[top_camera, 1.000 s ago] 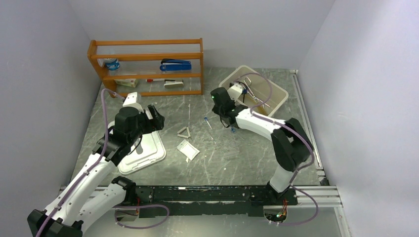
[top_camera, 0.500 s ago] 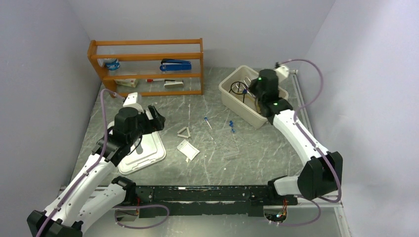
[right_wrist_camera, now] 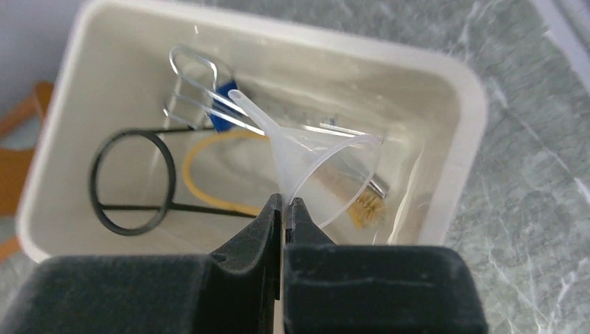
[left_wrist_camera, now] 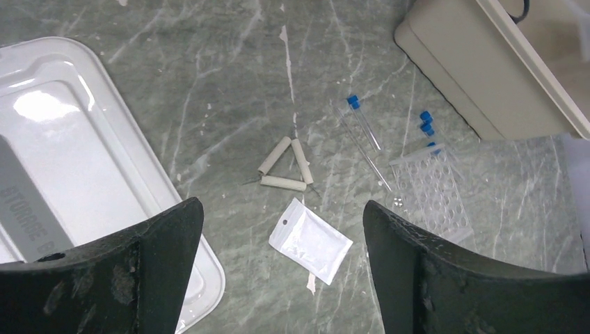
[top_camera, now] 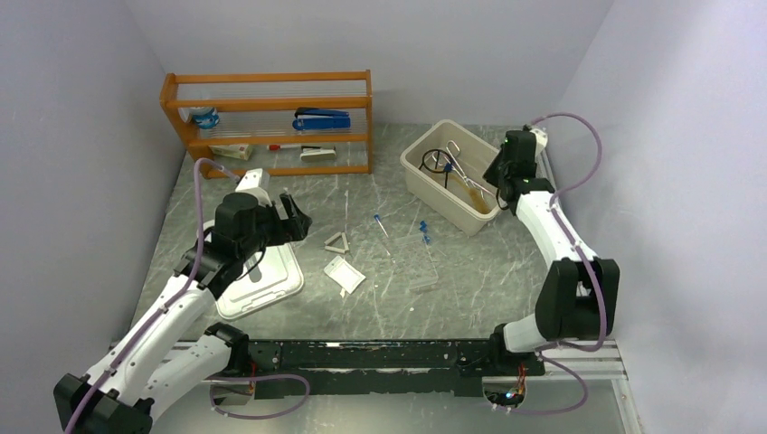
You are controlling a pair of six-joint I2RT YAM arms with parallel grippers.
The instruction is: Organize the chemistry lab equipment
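My right gripper (right_wrist_camera: 285, 205) is shut on the rim of a clear plastic funnel (right_wrist_camera: 316, 149) and holds it over the cream bin (right_wrist_camera: 456, 76). In the bin lie the black wire tripod ring (right_wrist_camera: 132, 181), amber tubing (right_wrist_camera: 202, 149), metal tongs (right_wrist_camera: 191, 73) and a small brush (right_wrist_camera: 365, 202). My left gripper (left_wrist_camera: 282, 209) is open and empty above the table. Below it lie the triangle (left_wrist_camera: 285, 167), a white paper packet (left_wrist_camera: 311, 240), blue-capped tubes (left_wrist_camera: 362, 122) and the clear rack (left_wrist_camera: 431, 191). In the top view my right gripper (top_camera: 499, 172) is at the bin's right side.
A white lid (top_camera: 258, 280) lies on the table under my left arm, also in the left wrist view (left_wrist_camera: 69, 160). The orange shelf (top_camera: 271, 117) with the blue stapler stands at the back left. The cream bin (top_camera: 432, 192) stands at the back right.
My right arm has swung from the table's middle to the bin's right side. My left gripper has shifted slightly to the right.
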